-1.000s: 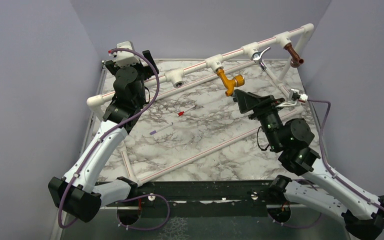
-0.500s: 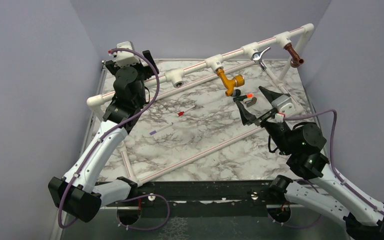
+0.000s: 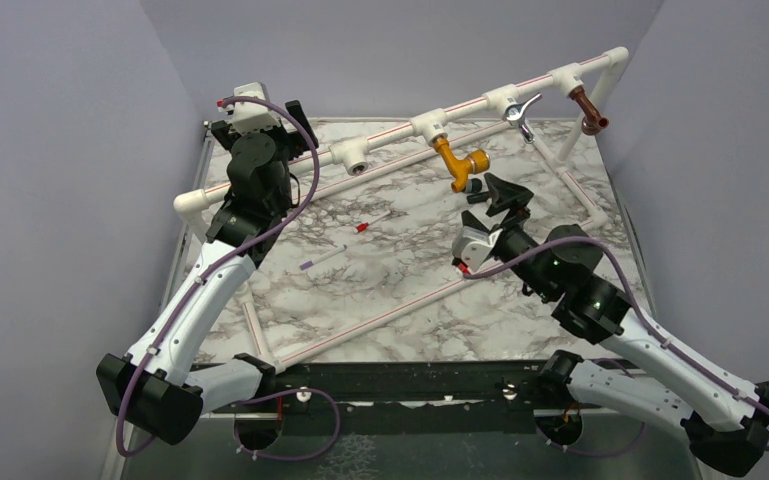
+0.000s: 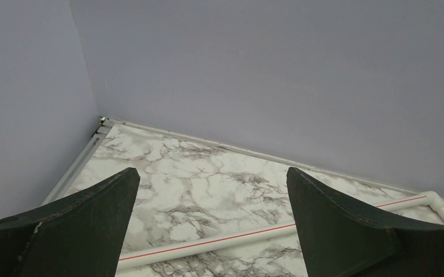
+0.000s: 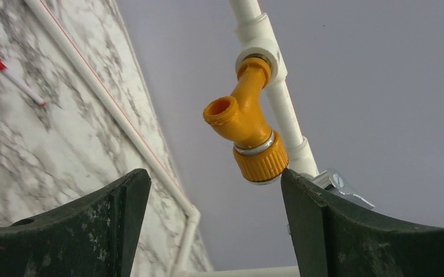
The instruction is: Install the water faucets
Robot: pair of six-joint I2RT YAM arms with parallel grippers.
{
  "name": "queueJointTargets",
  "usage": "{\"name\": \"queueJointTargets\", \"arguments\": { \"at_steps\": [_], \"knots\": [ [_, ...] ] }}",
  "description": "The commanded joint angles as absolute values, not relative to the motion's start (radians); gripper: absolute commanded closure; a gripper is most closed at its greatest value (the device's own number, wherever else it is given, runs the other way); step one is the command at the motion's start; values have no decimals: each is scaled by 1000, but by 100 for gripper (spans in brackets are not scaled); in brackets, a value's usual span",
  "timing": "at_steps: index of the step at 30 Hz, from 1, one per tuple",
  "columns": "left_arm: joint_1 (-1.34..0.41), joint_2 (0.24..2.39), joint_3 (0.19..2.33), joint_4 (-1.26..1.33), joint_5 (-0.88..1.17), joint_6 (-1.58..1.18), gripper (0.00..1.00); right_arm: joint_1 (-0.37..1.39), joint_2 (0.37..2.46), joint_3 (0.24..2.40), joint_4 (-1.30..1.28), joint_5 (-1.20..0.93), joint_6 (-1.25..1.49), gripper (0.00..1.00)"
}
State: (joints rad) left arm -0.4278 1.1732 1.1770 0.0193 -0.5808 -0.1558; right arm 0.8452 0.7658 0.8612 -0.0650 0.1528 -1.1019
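Gaping above the marbled tabletop [image 3: 400, 262]: left end effector [image 4: 211, 173], right end effector [image 5: 212, 173]; lavender walls [image 3: 390, 50].

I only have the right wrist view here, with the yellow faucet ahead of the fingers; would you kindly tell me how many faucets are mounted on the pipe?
Observer: Three in the top view: the yellow faucet, the chrome faucet and the copper-brown faucet, all on the raised pipe.
Operator: Thank you. Is any fitting without a faucet?
Observer: Yes, the tee to the left of the yellow one shows a bare socket.
Operator: And the left gripper?
Observer: The left gripper is open and empty, aimed at the far left corner of the table.
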Motion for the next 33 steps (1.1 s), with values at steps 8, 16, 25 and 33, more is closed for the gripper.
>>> {"name": "queueJointTargets", "arguments": {
  "at_steps": [8,16,25,33],
  "knots": [
    [-483,1248,1063,-341,-524,-172,1,851,818,731,332,255,-1554,12],
    [-483,1251,1062,-340,-523,-172,1,853,895,761,416,218,-1653,14],
    [-483,1250,1064,-340,-517,-172,1,850,974,800,438,233,-1655,21],
    [-485,1248,1063,-340,-517,-172,1,851,1047,825,479,290,-1631,37]
  ]
}}
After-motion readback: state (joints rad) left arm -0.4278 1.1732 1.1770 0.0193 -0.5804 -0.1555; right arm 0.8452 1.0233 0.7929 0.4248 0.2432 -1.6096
